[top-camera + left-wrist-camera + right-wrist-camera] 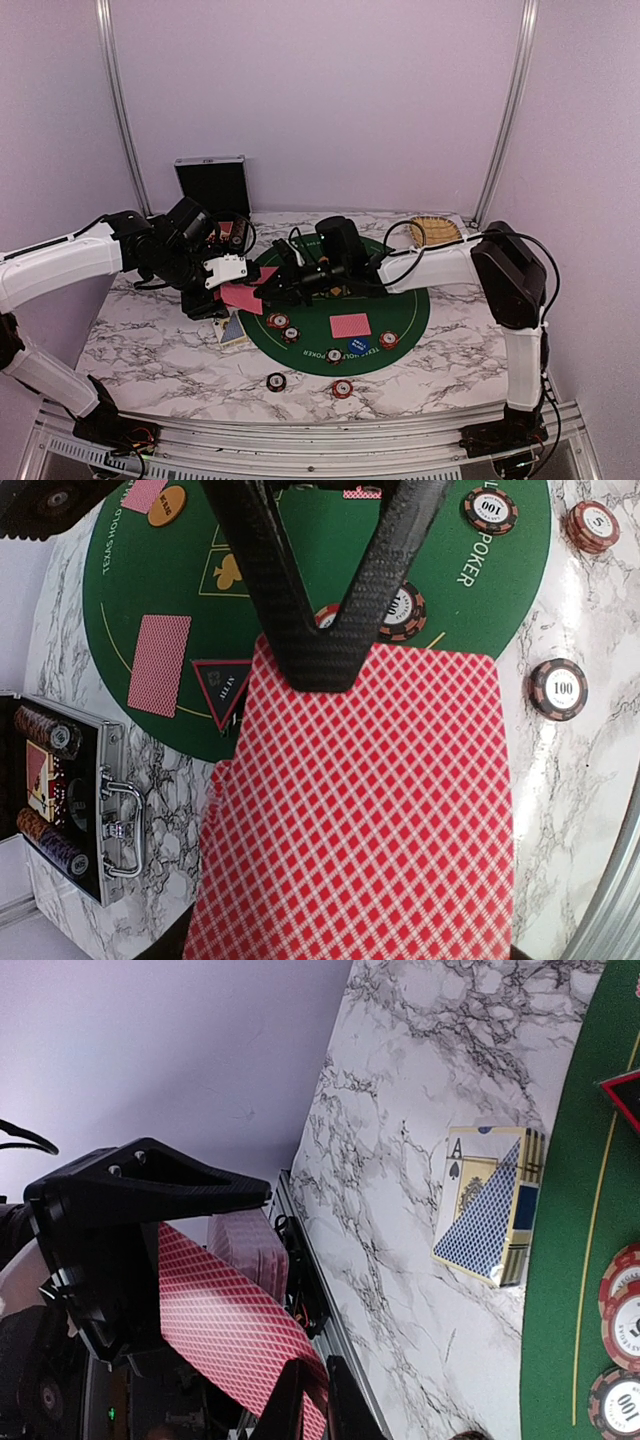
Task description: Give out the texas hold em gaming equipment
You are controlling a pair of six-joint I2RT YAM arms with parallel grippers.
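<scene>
My left gripper [226, 288] is shut on a deck of pink-red-backed playing cards [360, 810] held above the table's left side; the deck hides its fingers in the left wrist view. My right gripper [312, 1405] has its two black fingers pinched on the corner of the top card [225, 1325] of that deck. One card [350, 325] lies face down on the green mat [400, 310]. Another card [158, 665] lies beside the dark triangular marker [222, 690]. Poker chips [278, 321] and a blue button [358, 346] sit near the mat's front, and an orange button [167, 505] is farther off.
A blue card box [490, 1205] lies on the marble left of the mat. Two chips [276, 381] rest off the mat near the front edge. The open black case [60, 790] holds chips at the back left. A wicker basket [435, 231] stands at the back right.
</scene>
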